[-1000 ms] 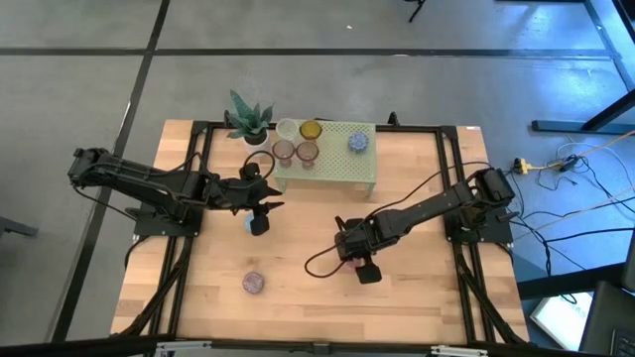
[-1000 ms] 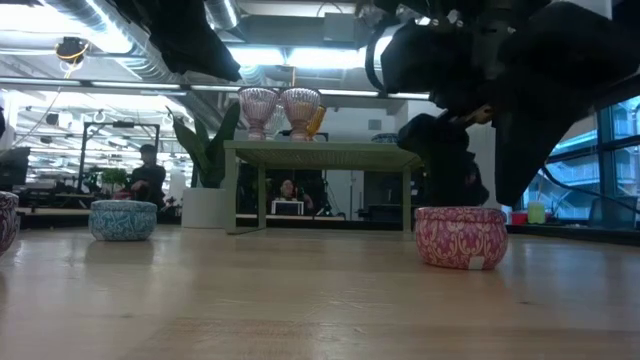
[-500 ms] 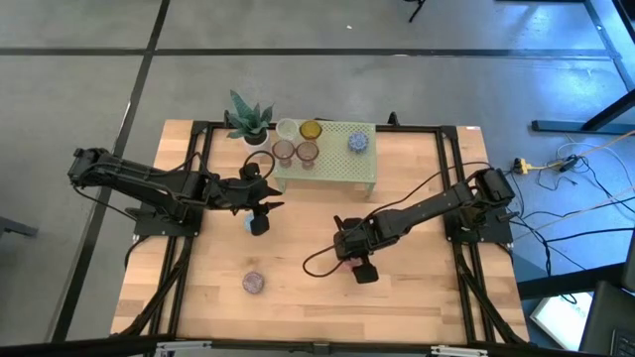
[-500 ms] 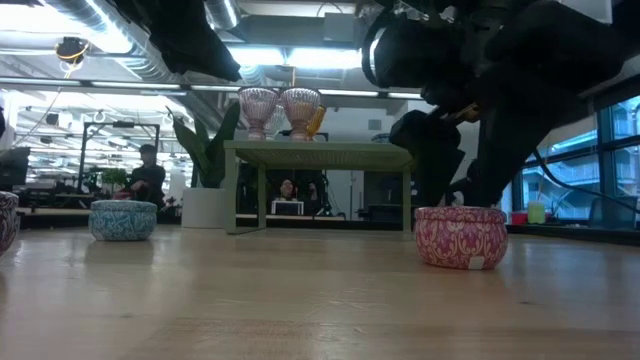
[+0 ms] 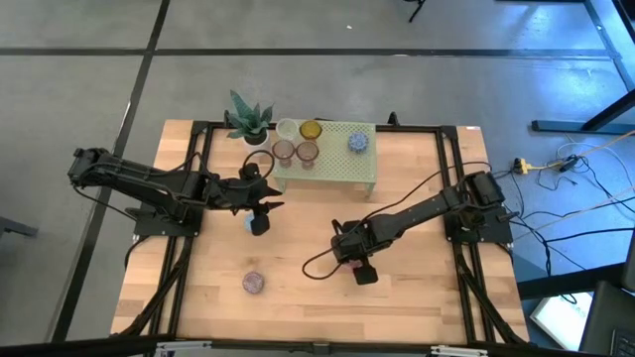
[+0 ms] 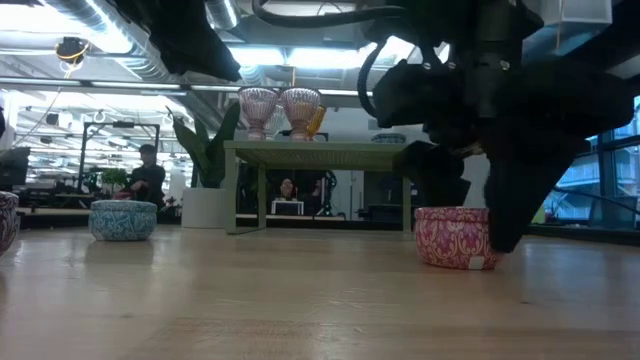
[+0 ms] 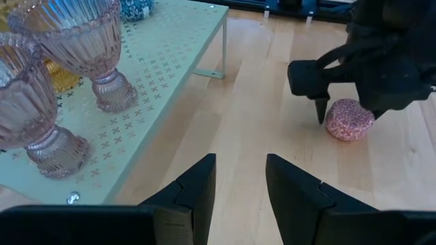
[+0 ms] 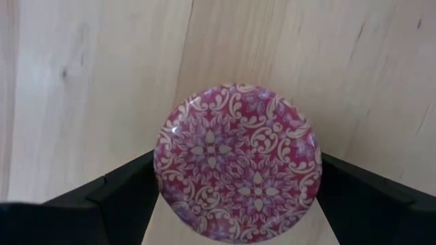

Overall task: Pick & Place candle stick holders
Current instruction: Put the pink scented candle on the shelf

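A pink patterned round holder [image 8: 238, 160] rests on its base on the wooden table [image 5: 417, 297]. My right gripper [image 8: 238, 178] points down over it, open, with one finger on each side of it; in the low view the fingers reach nearly down to the table. My left gripper [image 7: 240, 184] hangs open with nothing between its fingers, above a blue patterned holder [image 6: 123, 219] left of centre. A mauve holder [image 5: 254, 283] sits near the front left. Two pink glass cups [image 7: 102, 47], an amber one [image 5: 311, 130], a clear one [image 5: 287, 129] and a blue holder [image 5: 358, 143] stand on the green stand [image 5: 332, 169]. My right gripper straddles the pink holder from above, fingers pointing down. Whether the fingers [image 8: 126, 187] touch the wall I cannot tell. The holder stands flat on the table.
A potted spiky plant [image 5: 248, 119] stands at the far left beside the stand. The stand's legs [image 6: 408, 200] are just behind the pink holder. Bare wood lies along the near edge and to the right.
My right gripper has come down over the pink holder, staying open, so its fingers now flank the holder near the table. The holder has kept its place.
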`<control>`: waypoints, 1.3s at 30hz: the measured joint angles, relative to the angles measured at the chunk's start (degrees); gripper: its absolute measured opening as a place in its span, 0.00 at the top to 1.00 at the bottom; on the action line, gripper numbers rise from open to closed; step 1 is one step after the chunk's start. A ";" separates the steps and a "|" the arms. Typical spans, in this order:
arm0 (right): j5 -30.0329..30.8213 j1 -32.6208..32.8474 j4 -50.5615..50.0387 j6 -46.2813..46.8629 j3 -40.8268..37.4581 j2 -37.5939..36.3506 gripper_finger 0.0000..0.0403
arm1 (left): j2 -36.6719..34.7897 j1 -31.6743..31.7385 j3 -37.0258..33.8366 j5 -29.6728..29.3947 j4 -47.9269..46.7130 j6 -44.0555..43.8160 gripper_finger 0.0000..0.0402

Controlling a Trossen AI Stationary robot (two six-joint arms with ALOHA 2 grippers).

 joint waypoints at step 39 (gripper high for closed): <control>1.88 -0.52 -9.51 0.60 5.43 0.00 0.26 | 0.00 -0.02 0.00 0.00 -0.02 -0.45 0.69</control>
